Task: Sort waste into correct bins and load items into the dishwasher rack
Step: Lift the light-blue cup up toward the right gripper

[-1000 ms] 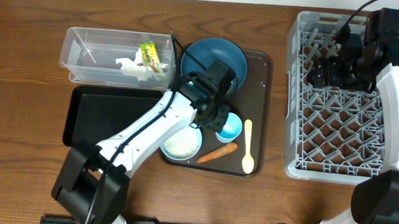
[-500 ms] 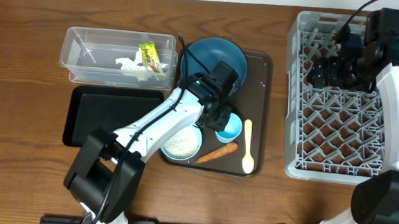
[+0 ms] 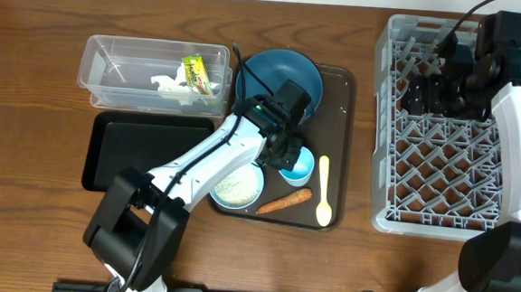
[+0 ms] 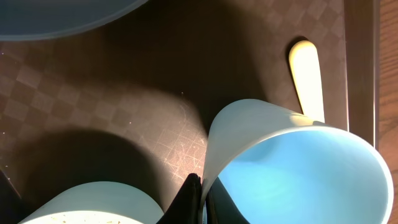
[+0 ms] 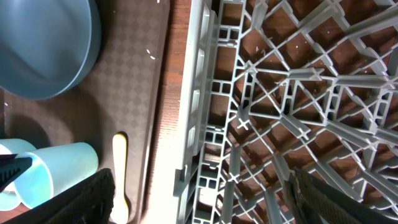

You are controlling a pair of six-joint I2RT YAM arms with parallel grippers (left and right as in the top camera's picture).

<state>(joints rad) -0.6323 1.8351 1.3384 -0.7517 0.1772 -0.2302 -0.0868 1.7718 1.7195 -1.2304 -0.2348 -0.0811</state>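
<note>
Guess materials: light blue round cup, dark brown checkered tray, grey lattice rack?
The light blue cup: likely plastic, smooth, satin; thin rim, soft highlights.
The dark brown tray: probably plastic, checker-embossed, fine scratches catching light.
The grey lattice rack: moulded plastic, matte; uniform ribs and pegs.

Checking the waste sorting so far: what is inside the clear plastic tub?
A crumpled white tissue and a yellow-green wrapper lie in the clear tub. Anything beneath the tissue is covered.

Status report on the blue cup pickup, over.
Left gripper shut on light blue cup rim. Right gripper open, above dishwasher rack. White bowl and cream spoon close on either side of cup.
</note>
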